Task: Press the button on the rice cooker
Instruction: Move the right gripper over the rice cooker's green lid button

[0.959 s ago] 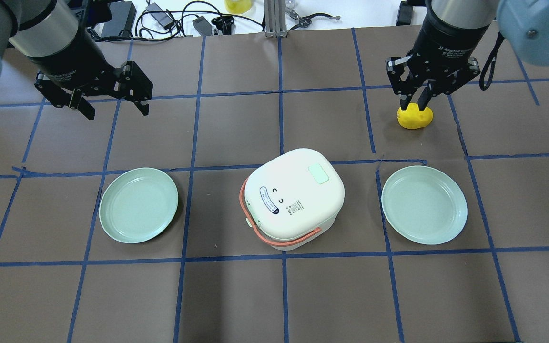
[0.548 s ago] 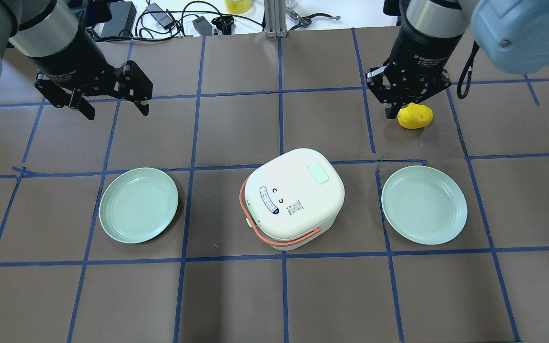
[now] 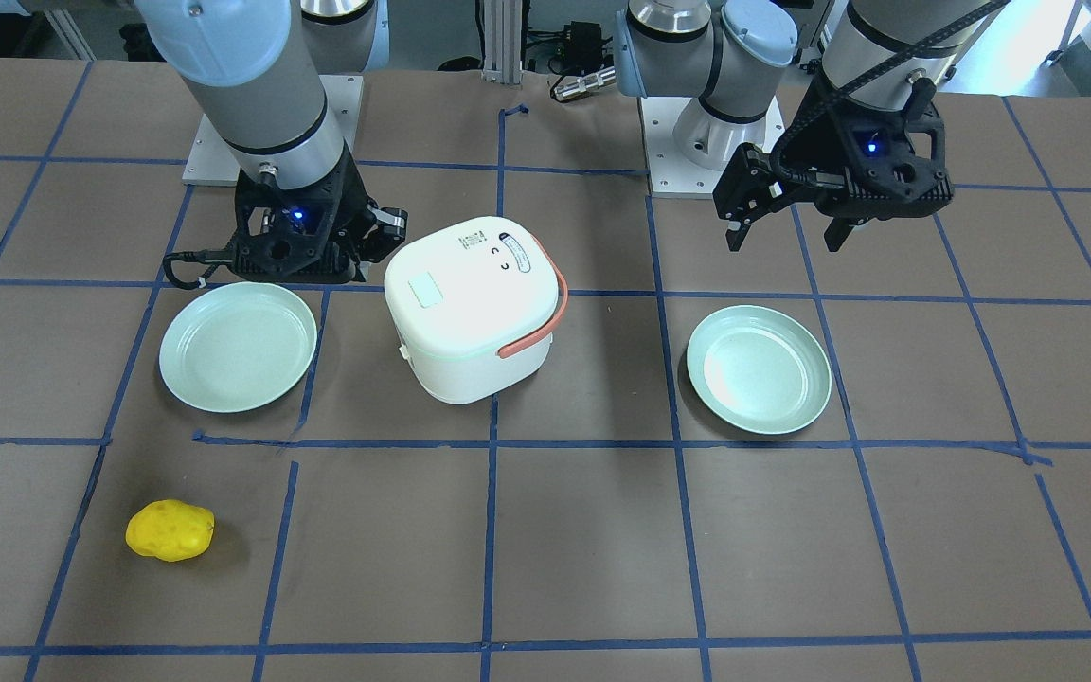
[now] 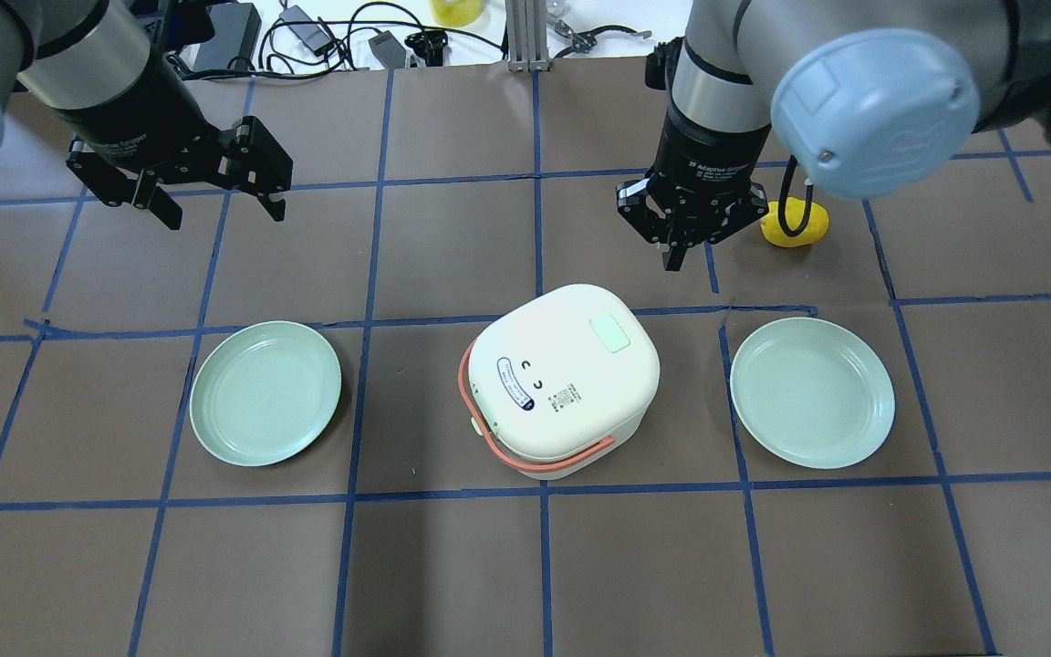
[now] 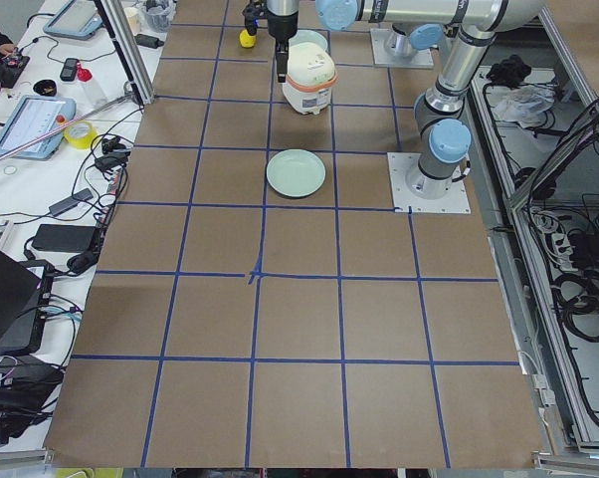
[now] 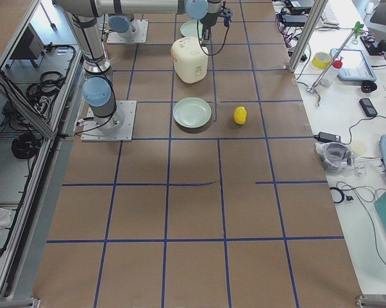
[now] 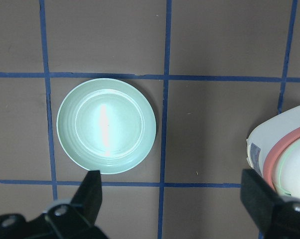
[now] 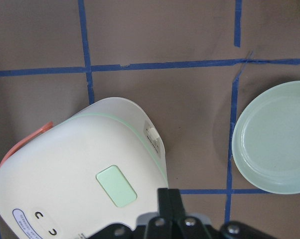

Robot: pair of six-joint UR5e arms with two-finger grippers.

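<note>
The white rice cooker [image 4: 571,401] with an orange handle stands mid-table. Its pale mint button [image 4: 609,333] sits in the lid's top, toward the far right corner. The button also shows in the front view [image 3: 429,290] and the right wrist view [image 8: 116,186]. My right gripper [image 4: 674,255] is shut and empty, just beyond the cooker's far edge, apart from the lid. Its closed fingers [image 8: 169,199] lie a little right of the button in the wrist view. My left gripper [image 4: 224,214] is open and empty, far left, above bare table.
Two pale green plates flank the cooker, one on the left [image 4: 265,392] and one on the right [image 4: 812,392]. A yellow lumpy object [image 4: 799,225] lies on the table behind my right arm. Cables and gear line the far table edge.
My right gripper has moved left, from over the yellow object to just beyond the cooker's far edge, and its fingers have closed. The yellow object stays on the table. The left arm has not moved.
</note>
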